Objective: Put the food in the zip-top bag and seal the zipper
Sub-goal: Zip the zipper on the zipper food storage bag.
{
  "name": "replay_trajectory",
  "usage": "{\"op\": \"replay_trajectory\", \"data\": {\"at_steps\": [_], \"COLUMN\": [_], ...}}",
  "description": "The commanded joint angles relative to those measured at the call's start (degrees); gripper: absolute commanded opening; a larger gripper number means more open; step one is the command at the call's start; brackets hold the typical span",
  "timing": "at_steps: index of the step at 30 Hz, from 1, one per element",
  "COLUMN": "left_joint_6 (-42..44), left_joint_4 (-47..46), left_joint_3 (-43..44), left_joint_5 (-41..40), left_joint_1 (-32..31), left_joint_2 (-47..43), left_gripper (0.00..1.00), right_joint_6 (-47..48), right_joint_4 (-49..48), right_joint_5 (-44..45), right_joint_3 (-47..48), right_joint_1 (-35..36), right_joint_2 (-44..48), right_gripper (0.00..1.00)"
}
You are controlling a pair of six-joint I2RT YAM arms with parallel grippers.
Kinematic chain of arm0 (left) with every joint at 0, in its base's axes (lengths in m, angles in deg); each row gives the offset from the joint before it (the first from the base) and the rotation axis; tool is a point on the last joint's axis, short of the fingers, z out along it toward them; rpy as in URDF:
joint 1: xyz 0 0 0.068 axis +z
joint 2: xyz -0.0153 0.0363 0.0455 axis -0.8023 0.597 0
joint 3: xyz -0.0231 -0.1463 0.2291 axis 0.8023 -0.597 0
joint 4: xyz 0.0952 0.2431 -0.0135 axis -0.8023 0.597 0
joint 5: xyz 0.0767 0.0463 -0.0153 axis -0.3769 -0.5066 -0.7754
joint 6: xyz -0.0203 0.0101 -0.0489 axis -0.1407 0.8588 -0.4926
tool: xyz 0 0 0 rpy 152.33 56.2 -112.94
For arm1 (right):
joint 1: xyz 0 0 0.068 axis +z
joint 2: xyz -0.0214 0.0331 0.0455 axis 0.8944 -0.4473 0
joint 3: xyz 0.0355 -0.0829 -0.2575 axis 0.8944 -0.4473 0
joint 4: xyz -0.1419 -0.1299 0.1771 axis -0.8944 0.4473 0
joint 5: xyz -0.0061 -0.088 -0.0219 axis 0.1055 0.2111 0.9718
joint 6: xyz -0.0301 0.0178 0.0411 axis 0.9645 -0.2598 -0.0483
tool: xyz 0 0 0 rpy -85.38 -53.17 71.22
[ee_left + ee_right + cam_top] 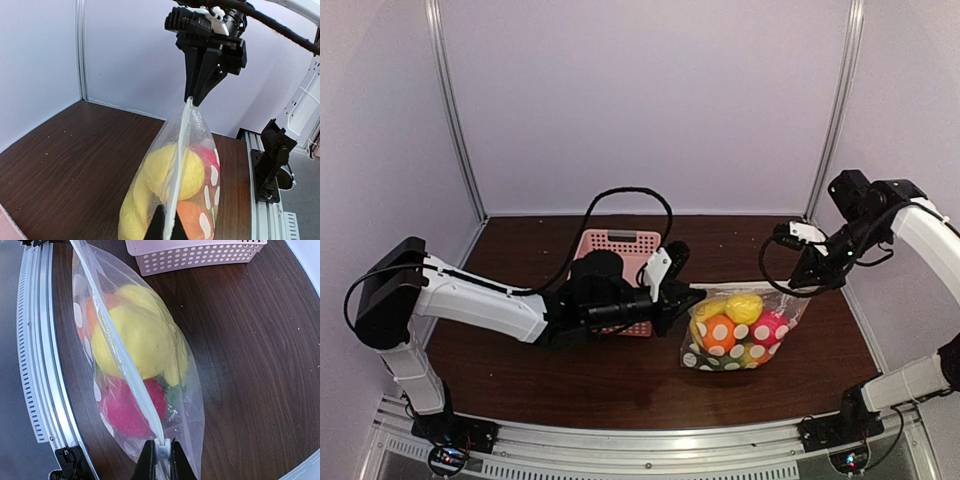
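The food (135,335) sits inside the zip-top bag (192,395) — left end effector (167,226) and right end effector (159,460) grasp the zipper (125,365) at its nine- and three-o'clock ends; I judge sealing nearly finished.

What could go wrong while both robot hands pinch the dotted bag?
The zipper is stretched between the left hand and the right hand, each pinching only a thin end, so one end might slip free and the zip-top bag would flop over. I cannot tell whether the strip is pressed shut all along; a gap could let the food roll out. The left arm sits close to the pink basket and might bump it.
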State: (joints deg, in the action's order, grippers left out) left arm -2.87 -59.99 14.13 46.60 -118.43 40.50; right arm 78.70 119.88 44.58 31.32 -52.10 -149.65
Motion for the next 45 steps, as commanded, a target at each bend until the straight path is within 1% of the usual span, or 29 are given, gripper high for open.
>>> {"op": "replay_trajectory", "data": {"at_steps": [1,20,37,41,45], "left_joint_6": [-0.40,-1.18,-1.44,-1.89,-2.67], "left_joint_4": [-3.60,-5.15,-5.48,-4.82,-4.42], "left_joint_3": [-1.25,-2.23,-1.24,1.06,6.88], "left_joint_5": [-1.27,-1.02,-1.00,-0.67,-0.88], "left_joint_1": [1.49,1.80,2.24,2.40,2.73], "left_joint_2": [-2.53,-2.22,-0.93,0.83,4.97], "left_gripper": [0.00,0.00,0.00,0.00,0.00], "right_joint_6": [1.59,3.66,4.00,3.87,-0.15], "right_joint_4": [2.40,3.24,3.31,3.09,-2.09], "right_joint_5": [7.70,8.40,8.17,7.02,7.03], "right_joint_3": [-0.95,-1.37,-0.88,-0.05,1.56], "right_joint_1": [-3.05,-7.14,-7.89,-7.92,-7.94], "right_joint_2": [0.62,-0.54,-1.65,-1.60,-2.49], "right_gripper": [0.00,0.00,0.00,0.00,0.00]}}
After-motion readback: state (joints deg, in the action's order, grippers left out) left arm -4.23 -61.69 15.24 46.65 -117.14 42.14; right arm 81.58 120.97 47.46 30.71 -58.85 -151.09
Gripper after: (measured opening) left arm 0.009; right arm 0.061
